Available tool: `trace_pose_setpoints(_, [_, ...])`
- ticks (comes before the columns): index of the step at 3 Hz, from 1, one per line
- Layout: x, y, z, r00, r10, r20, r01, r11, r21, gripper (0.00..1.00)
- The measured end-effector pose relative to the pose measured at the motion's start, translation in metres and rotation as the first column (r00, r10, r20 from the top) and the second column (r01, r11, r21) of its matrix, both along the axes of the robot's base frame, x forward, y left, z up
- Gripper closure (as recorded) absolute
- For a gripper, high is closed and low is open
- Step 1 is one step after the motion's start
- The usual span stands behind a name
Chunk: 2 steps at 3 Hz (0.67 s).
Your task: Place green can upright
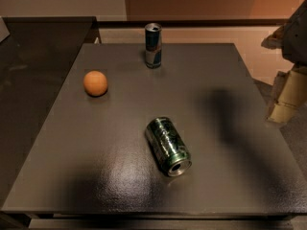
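Note:
The green can (pixel 168 146) lies on its side near the middle of the dark table (pixel 120 186), its silver open end turned toward the front right. My gripper (pixel 286 98) hangs at the right edge of the view, past the table's right edge. It is well to the right of the can and holds nothing that I can see. Its shadow falls on the table to the can's right.
A slim blue-and-silver can (pixel 153 45) stands upright at the back of the table. An orange ball (pixel 95 83) sits at the left. A dark counter (pixel 29 71) adjoins the table on the left.

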<state>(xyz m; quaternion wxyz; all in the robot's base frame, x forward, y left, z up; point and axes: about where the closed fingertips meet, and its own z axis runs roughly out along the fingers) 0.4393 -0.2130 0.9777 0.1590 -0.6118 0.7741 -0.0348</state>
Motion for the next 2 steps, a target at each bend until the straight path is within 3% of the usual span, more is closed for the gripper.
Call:
trace_pose_setpoints(1, [0.003, 0.015, 0.0, 0.9956, 0.094, 0.001, -0.093, 0.995, -0.034, 0.0])
trace_pose_setpoints(2, [0.009, 0.04, -0.006, 0.9688, 0.248, 0.0, -0.247, 0.966, -0.081, 0.0])
